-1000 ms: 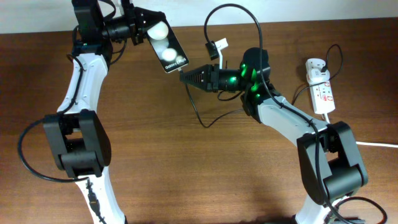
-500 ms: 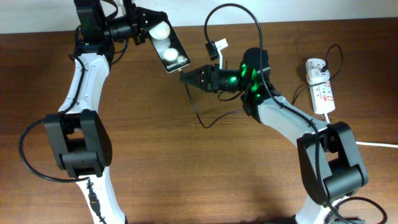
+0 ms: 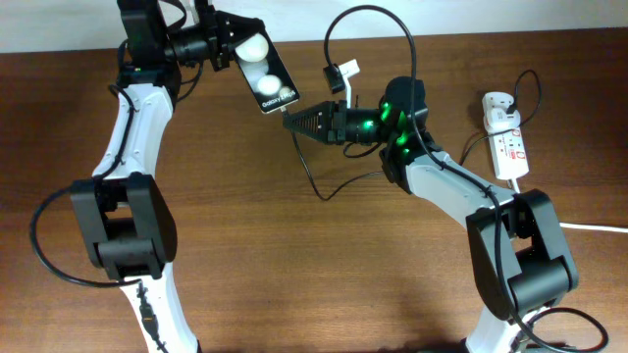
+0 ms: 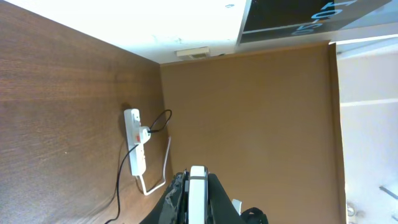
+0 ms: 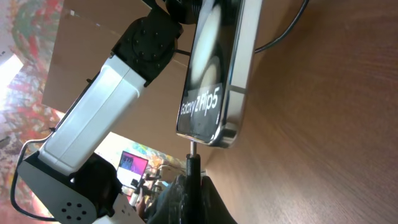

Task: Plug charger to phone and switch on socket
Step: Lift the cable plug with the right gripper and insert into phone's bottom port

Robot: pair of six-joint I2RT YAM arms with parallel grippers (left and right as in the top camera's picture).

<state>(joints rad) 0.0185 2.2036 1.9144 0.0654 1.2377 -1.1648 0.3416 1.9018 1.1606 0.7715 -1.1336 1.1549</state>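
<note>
**Plug at the port.** The small black glossy phone (image 3: 265, 78), with white lettering at its lower end, is held above the far part of the brown wooden table (image 3: 294, 284), a little left of centre. My left claw (image 3: 224, 44) pinches it by its upper end.

Over the last second my right claw (image 3: 292, 121) has stayed still. It grips the tiny plug tip (image 5: 192, 155) of the thin black charger cable (image 3: 312, 176), and that tip now meets the phone's bottom edge. The right wrist view shows the metal tongue touching there, though I cannot tell whether it has entered the port.

I judge the plugging step to be right at insertion. What remains is a straight push along the phone's length, and any tilt could skid the tip off the rim.

The white oblong power strip (image 3: 510, 147) lies well apart at the right, with a white adapter (image 3: 497, 104) seated at its far end. Its switch is not yet touched.

No container is in view. The only thing holding another is that strip, with the adapter in its outlet.
</note>
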